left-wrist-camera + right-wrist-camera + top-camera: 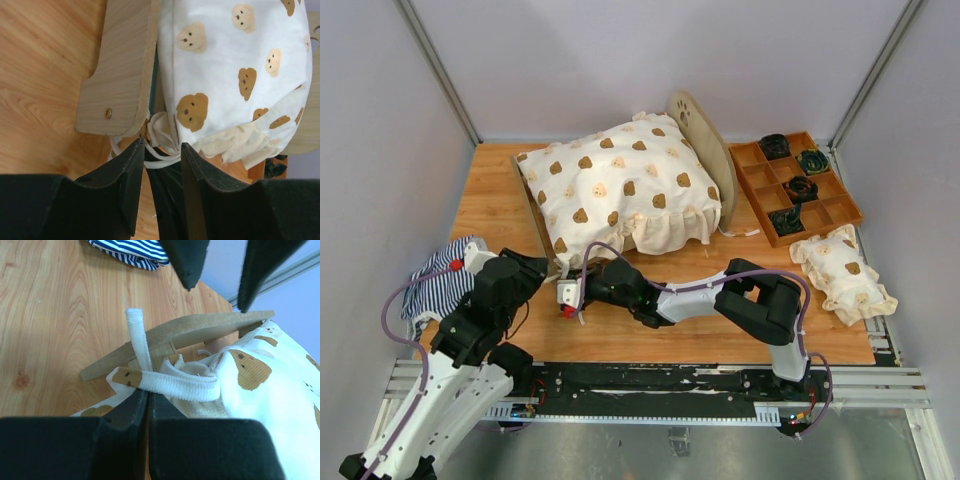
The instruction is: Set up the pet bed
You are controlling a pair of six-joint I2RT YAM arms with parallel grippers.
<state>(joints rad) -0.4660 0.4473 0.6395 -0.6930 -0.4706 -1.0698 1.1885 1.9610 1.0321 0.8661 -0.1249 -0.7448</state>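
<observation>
Wood-grain bench (490, 200) enclosed by grey walls (380, 150). At the pet bed (708, 148), left fingers (125, 185) stand parted; right fingers (125, 415) pinch a white tie (175, 388).

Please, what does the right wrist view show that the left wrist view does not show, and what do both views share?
Only the right wrist view: the striped cloth at the top, and a flat white strap pinched in the shut right end effector. Only the left wrist view: a screw in the side board of the pet bed, and the headboard beyond the cushion. Both: the pet bed, the animal-print cushion, the wooden table, and the left end effector, open.
</observation>
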